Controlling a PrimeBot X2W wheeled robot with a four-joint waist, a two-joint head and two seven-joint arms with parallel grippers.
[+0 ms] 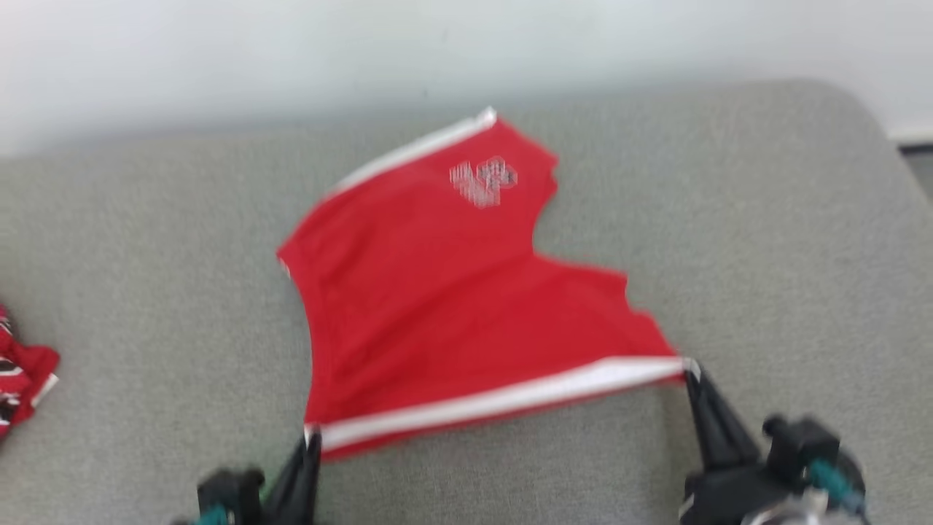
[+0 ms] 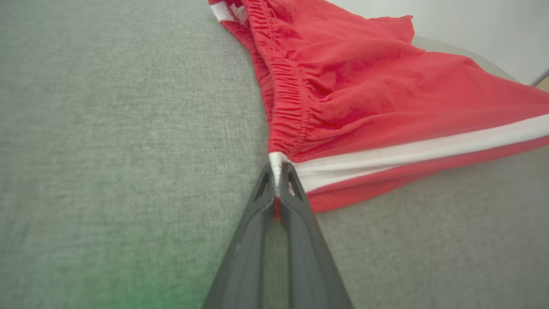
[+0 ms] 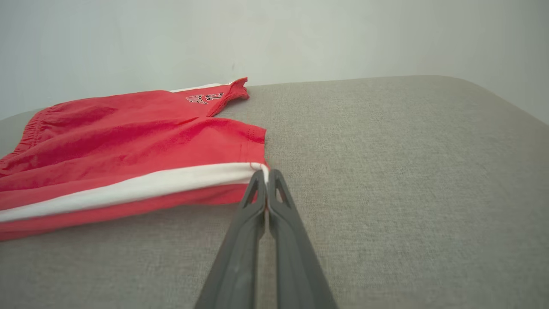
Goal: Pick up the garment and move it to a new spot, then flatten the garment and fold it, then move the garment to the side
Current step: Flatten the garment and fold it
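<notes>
The garment [image 1: 452, 292] is a pair of red shorts with white side stripes and a small printed logo, spread on the grey cushion [image 1: 765, 240]. My left gripper [image 1: 312, 436] is shut on the waistband corner at the white stripe; in the left wrist view the gripper [image 2: 279, 169] pinches that corner of the garment [image 2: 364, 98]. My right gripper [image 1: 689, 368] is shut on the leg-hem corner of the same stripe, and the right wrist view shows the gripper [image 3: 266, 174] clamped on the garment [image 3: 128, 146]. The striped edge is stretched taut between both grippers.
Another bunched red, white and black cloth [image 1: 22, 379] lies at the cushion's left edge. A pale wall [image 1: 437, 51] runs behind the cushion. The cushion's rounded corner is at the far right, with bare grey fabric to the garment's right.
</notes>
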